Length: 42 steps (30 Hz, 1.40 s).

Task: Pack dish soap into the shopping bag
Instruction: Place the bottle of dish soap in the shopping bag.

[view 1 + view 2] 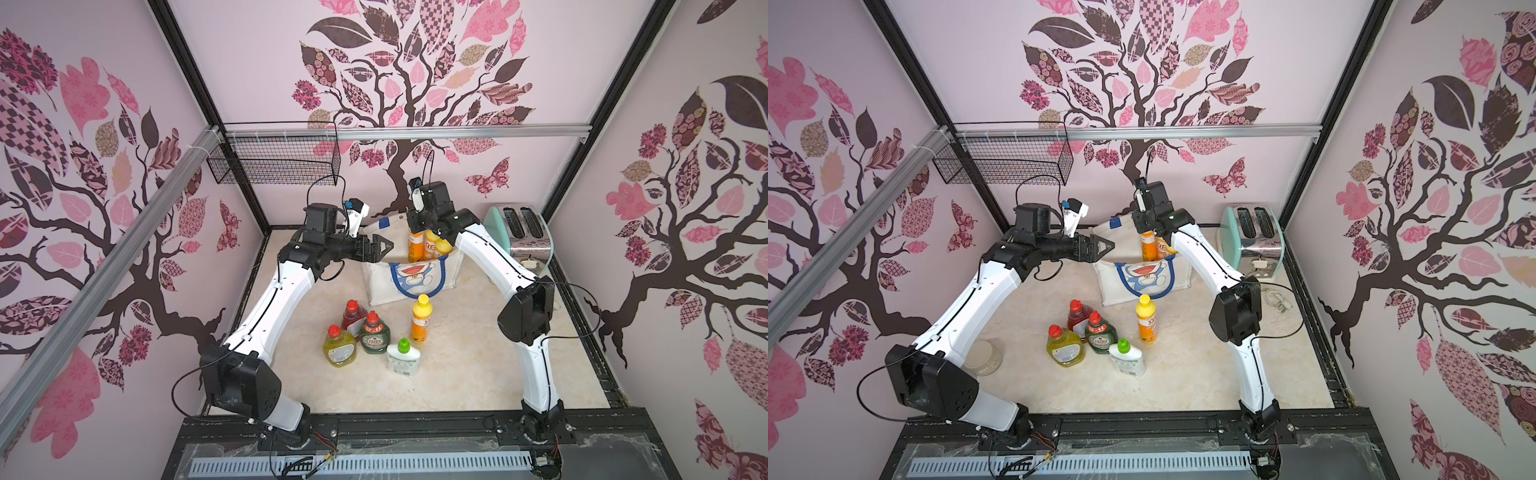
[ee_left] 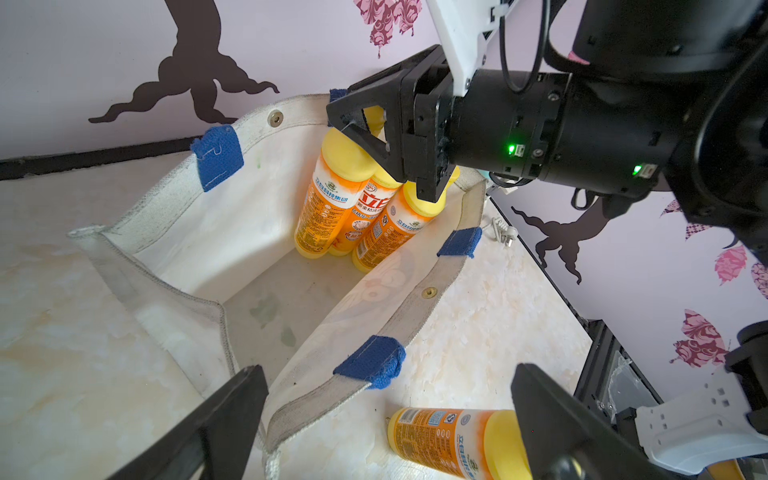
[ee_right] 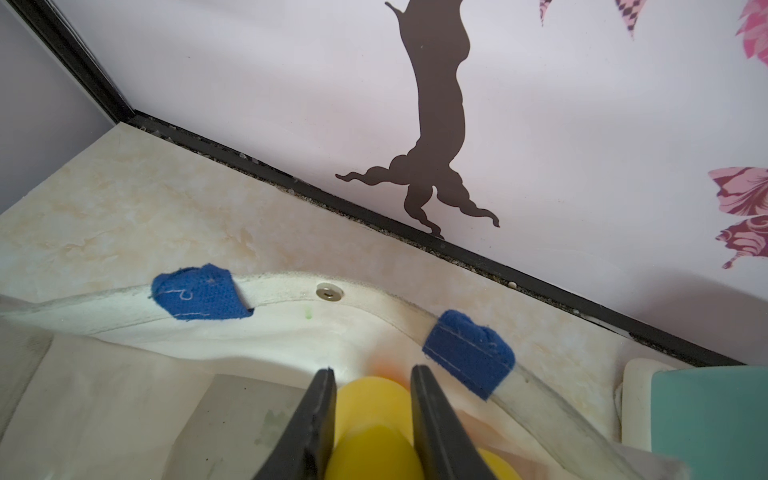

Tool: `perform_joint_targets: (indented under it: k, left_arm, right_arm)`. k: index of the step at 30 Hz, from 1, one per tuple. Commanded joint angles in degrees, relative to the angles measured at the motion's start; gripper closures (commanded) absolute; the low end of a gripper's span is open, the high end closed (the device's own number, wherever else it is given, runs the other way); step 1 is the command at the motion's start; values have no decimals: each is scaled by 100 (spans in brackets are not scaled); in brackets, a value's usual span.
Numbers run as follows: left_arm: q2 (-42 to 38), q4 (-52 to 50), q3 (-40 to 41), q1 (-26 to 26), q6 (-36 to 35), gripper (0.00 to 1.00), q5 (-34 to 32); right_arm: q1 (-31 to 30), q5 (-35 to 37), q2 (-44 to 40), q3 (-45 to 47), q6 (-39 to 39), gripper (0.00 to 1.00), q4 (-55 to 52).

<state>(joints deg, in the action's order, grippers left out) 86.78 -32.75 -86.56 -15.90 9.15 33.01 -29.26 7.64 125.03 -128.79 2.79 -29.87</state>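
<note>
1. Orange bottle [image 3: 374,419] stands inside the shopping bag [image 1: 376,286], at its end beside the other orange ones. The right gripper [image 3: 372,372] is clamped on its yellow cap, likely seating it.
2. Left gripper [image 1: 382,246] is spread wide and empty, by the bag's rim.
3. Loose bottles [image 1: 374,334] wait on the beige marbled table [image 1: 457,374]. Toaster [image 1: 519,228] is near the bag, with tree-decal walls around.

shopping bag [image 1: 382,286]: white, blue cat print | tall bottle [image 2: 328,203]: orange, yellow cap | toaster [image 1: 517,232]: mint, steel
</note>
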Motion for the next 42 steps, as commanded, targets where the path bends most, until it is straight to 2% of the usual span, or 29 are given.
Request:
perform_joint_targets:
  k: [1, 16, 21, 24, 28, 33, 42]
  left_arm:
    - [-14, -49, -89, -11, -71, 2, -29]
    - [-23, 15, -39, -10, -73, 2, -5]
    - [-14, -21, -51, -10, -106, 2, -24]
    - [-44, -21, -38, -2, -123, 2, -40]
    - [-39, -28, -32, -2, -132, 2, -50]
    - [-39, -69, -52, -3, -134, 2, -56]
    - [-251, 51, 46, -2, -58, 2, 56]
  right_arm:
    - [97, 134, -146, -60, 19, 100, 611]
    - [160, 203, -102, 292, 55, 100, 658]
    - [170, 210, -88, 376, 72, 86, 623]
    - [174, 173, -97, 390, 64, 86, 614]
    - [174, 183, -117, 390, 64, 78, 586]
    - [173, 203, -176, 390, 78, 59, 463]
    - [171, 55, -448, 679, 22, 51, 418]
